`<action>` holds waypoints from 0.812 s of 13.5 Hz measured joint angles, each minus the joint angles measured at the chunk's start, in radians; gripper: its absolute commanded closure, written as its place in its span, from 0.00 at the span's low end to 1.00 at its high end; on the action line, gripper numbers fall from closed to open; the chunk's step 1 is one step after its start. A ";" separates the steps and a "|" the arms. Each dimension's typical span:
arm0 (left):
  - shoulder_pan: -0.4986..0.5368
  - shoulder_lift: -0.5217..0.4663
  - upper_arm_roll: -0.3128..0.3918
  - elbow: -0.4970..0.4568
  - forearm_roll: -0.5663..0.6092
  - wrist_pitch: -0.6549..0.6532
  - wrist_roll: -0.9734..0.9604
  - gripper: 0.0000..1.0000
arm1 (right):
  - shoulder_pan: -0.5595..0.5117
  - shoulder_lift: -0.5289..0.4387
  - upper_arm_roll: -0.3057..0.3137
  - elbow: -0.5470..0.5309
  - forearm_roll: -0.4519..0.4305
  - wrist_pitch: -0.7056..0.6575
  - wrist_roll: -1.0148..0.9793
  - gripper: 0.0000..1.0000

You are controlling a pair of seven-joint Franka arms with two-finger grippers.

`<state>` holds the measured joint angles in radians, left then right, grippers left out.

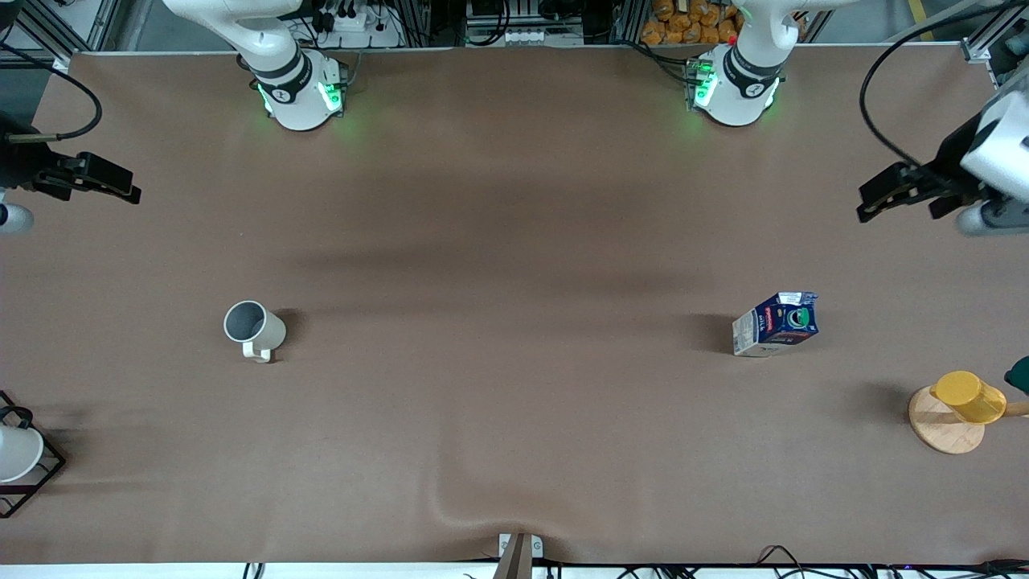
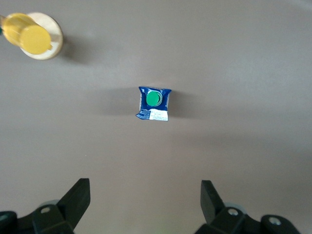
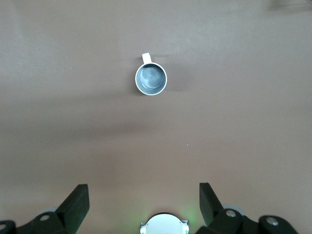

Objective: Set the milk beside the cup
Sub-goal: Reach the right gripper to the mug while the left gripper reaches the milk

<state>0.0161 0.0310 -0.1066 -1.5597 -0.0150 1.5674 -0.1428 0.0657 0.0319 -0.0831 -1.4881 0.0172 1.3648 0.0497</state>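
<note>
**Both claws up and spread, milk and cup well apart**

My left gripper (image 1: 884, 197) hung in the air over the table's edge at the left arm's end, at about 3 o'clock in the front view, fingers spread wide with nothing between them. My right gripper (image 1: 112, 183) hung the same way over the right arm's end, at about 9 o'clock, also spread and empty (the left arm moving, the right almost still).

The milk (image 1: 776, 323) stood upright on the brown table (image 1: 514, 241), toward the left arm's end, at roughly 4 o'clock from the table's middle. Green cap on top, blue carton with a red band. In my left wrist view the milk (image 2: 154, 103) sat on the table ahead of my spread fingers (image 2: 78, 197), not touching them.

The cup (image 1: 253, 328) stood upright toward the right arm's end, at about 8 o'clock from the middle, with its handle pointing toward the front camera. In my right wrist view the cup (image 3: 151, 78) showed its grey inside, clear of my fingers (image 3: 78, 200).

Milk and cup were well apart. A yellow cup (image 1: 969, 396) hung on a wooden mug stand with a round base, nearer the front camera than the milk, and a white cup (image 1: 16, 450) sat in a black wire rack (image 1: 44, 478) at the right arm's end.
</note>
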 measured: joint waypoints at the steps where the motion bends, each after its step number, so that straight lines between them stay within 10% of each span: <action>1: -0.003 0.029 -0.004 -0.005 0.000 0.024 -0.001 0.00 | 0.000 0.003 0.001 0.000 0.001 0.000 0.000 0.00; 11: 0.003 0.251 -0.007 -0.112 0.001 0.330 -0.001 0.00 | 0.036 0.249 0.015 -0.005 0.014 0.139 -0.094 0.00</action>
<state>0.0191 0.2816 -0.1139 -1.6721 -0.0142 1.8975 -0.1442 0.1016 0.2810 -0.0682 -1.4929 0.0313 1.5034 -0.0441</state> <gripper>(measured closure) 0.000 0.000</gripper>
